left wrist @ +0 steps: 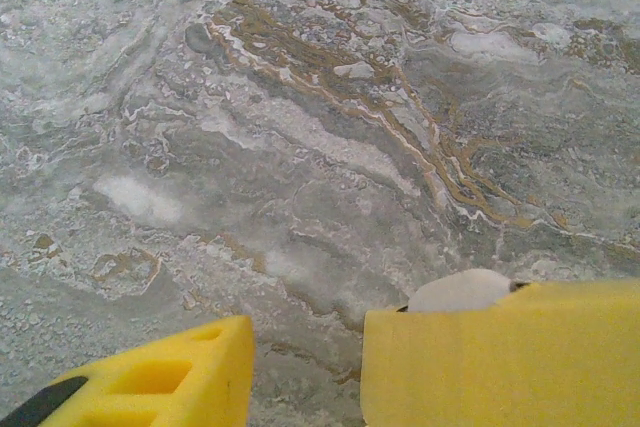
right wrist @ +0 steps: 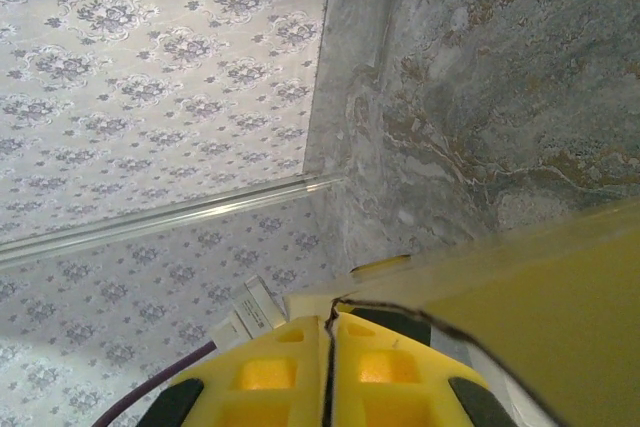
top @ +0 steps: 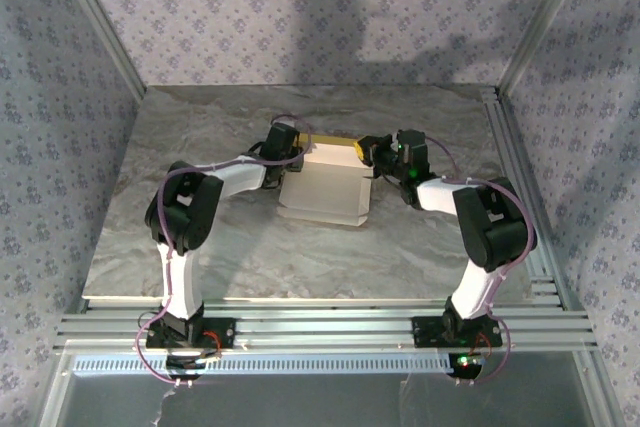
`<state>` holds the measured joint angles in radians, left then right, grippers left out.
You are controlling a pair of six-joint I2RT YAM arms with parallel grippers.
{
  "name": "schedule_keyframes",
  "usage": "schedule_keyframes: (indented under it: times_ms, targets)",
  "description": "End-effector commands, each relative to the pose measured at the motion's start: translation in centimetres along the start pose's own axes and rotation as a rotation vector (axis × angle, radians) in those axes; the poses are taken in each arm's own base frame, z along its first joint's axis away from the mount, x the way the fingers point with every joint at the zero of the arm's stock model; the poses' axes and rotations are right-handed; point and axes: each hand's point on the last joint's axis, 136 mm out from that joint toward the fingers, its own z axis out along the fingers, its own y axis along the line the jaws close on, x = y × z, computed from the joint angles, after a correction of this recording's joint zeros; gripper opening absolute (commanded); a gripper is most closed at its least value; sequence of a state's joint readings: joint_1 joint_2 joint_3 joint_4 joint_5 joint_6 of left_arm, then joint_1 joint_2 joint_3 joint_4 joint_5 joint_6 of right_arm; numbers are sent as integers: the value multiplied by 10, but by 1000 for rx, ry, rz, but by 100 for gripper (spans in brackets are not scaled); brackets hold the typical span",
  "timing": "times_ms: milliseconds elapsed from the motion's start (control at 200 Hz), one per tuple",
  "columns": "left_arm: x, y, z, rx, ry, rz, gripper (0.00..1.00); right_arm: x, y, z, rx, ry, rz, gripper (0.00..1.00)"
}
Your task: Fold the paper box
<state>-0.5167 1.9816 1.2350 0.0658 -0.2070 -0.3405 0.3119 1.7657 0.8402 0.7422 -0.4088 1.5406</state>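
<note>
- The paper box [top: 325, 192] lies on the marble-patterned table [top: 200, 247], a little above the middle of the top view, between the two arms. Its large white face is turned up, and a narrow yellow strip runs along its upper edge.
- The left gripper [top: 294, 153] is at the upper left corner of the box, just beside the left end of the yellow strip.
- In the left wrist view, one yellow finger [left wrist: 170, 377] sits in the lower left corner. A flat yellow panel of the box [left wrist: 500, 367] fills the lower right, with a rounded white tab above it. Bare table shows between the finger and the panel, so the jaws stand apart and clamp nothing.
- The right gripper [top: 369, 154] is at the right end of the yellow strip.
- In the right wrist view its fingers [right wrist: 270, 377] are pressed together at the bottom centre. The yellow side of the box [right wrist: 560, 317] lies just to their right. I cannot tell if the card is pinched between them.
- Behind them stands a patterned wall [right wrist: 150, 47].
</note>
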Motion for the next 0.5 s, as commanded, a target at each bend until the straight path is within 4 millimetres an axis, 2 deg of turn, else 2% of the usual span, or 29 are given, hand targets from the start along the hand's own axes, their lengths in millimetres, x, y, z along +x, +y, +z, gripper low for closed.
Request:
schedule_keyframes:
  times_ms: [0,270,495]
  targets:
    - [-6,0,-12,28,-10,32,45,-9,-17,2,50,-25,-8,0]
    - [-6,0,-24,28,-39,62,47,-8,-17,1,53,-29,-10,0]
    - [-13,4,-33,26,-88,70,47,-8,-14,1,47,-26,-12,0]
